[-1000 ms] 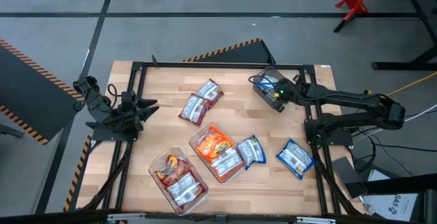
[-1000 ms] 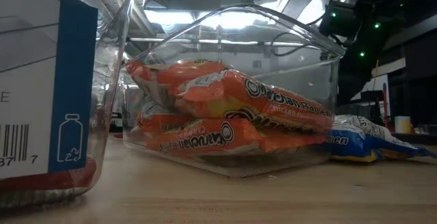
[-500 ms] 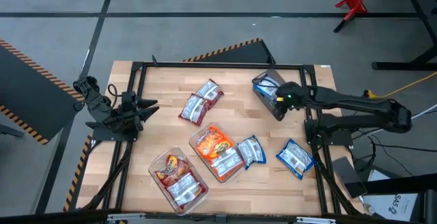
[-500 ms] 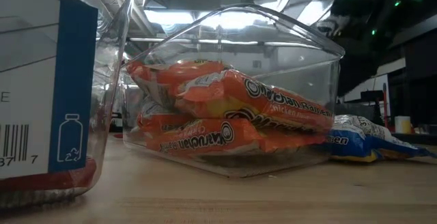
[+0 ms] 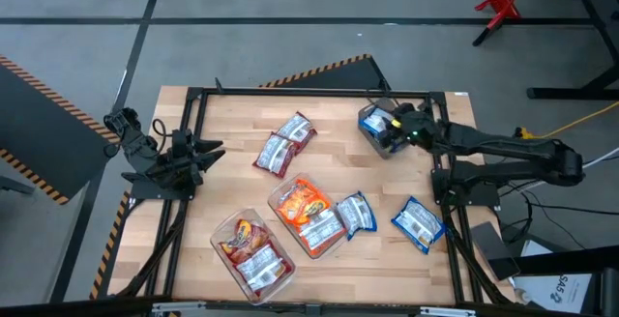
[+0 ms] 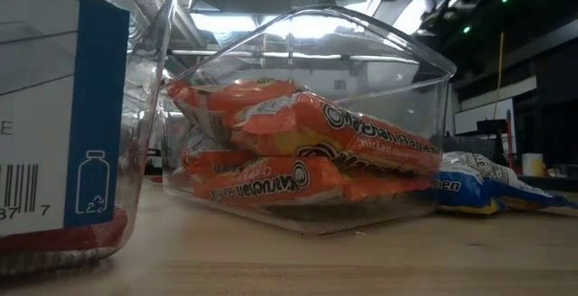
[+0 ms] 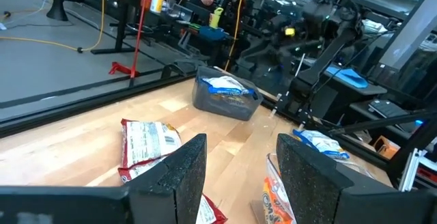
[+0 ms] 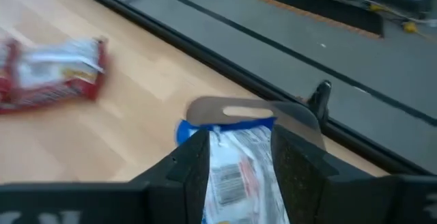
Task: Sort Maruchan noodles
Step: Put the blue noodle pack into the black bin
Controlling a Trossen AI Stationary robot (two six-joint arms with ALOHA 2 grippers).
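A dark grey tub [image 5: 379,131] holding blue Maruchan noodles [image 8: 239,166] stands at the table's far right. My right gripper [image 5: 389,129] hovers over it, slanting down and open, with the top blue packet showing between its fingers [image 8: 188,166]. Two red packets lie loose at mid-table. Two blue packets [image 5: 356,213] [image 5: 418,222] lie loose toward the near right. Orange packets fill one clear tub [image 5: 308,216], and red ones fill another [image 5: 253,249]. My left gripper [image 5: 208,151] waits open at the left edge. My right gripper's fingers stand on either side of the top blue packet's white end [image 8: 235,152], which lies in the grey tub. I cannot tell whether they touch it.
The table's black frame rail [image 5: 309,92] runs along the far edge just behind the grey tub. Bare wood [image 5: 232,191] lies between my left arm and the tubs. In the low view the orange tub [image 6: 307,124] and red tub [image 6: 72,106] block most of the table.
My right gripper has risen above the grey tub, shifted a little toward the far edge and rolled its wrist. In the low view its arm has climbed toward the top of the picture. The blue packets in the tub now show more.
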